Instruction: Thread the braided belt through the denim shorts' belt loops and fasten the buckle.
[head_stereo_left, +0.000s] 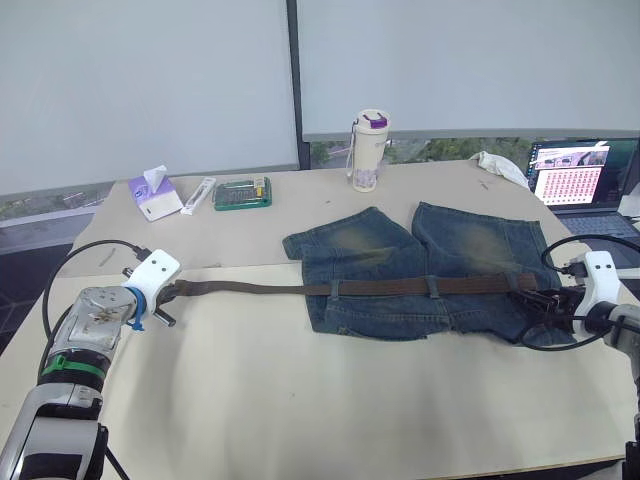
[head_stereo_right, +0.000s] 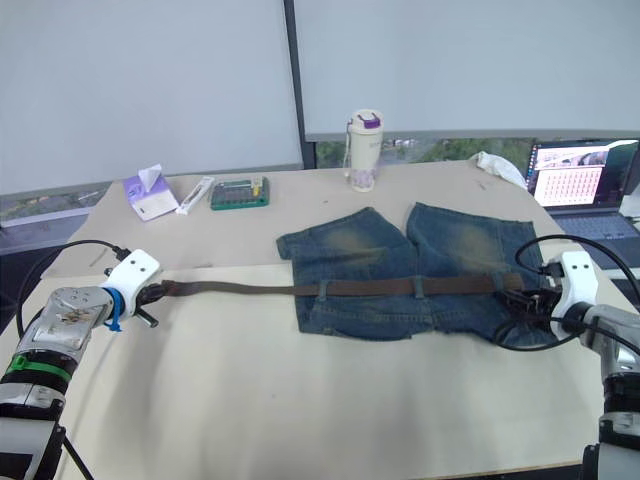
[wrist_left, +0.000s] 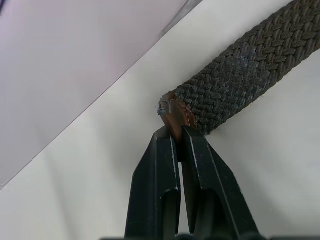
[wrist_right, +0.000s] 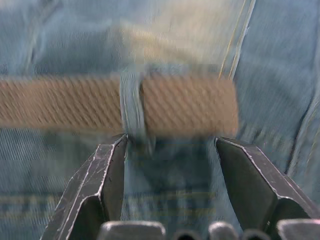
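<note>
Left wrist view shows my left tool (wrist_left: 175, 131) clenched on the leather-tipped end of the braided belt (head_stereo_left: 300, 288), which runs flat from there across the table (head_stereo_left: 300, 400) and over the waistband of the denim shorts (head_stereo_left: 420, 270). The shorts are my landmark: the belt passes under at least two belt loops (head_stereo_left: 334, 289) on them, and my right tool (wrist_right: 170, 145) sits at their right-hand edge, released, its fingers spread either side of a loop with the belt's other end just past it. I cannot make out the buckle among the dark cables there. My worry is that a hard pull from the left would drag that short end back out of the last loop, or bunch the denim, since nothing pins the shorts down. Beyond the shorts stand a bottle (head_stereo_left: 368, 150), a green box (head_stereo_left: 242, 193) and a tissue pack (head_stereo_left: 153, 194), all well apart from them; a laptop (head_stereo_left: 580, 185) sits beyond their right side. Only the right arm's cables crowd the work.
</note>
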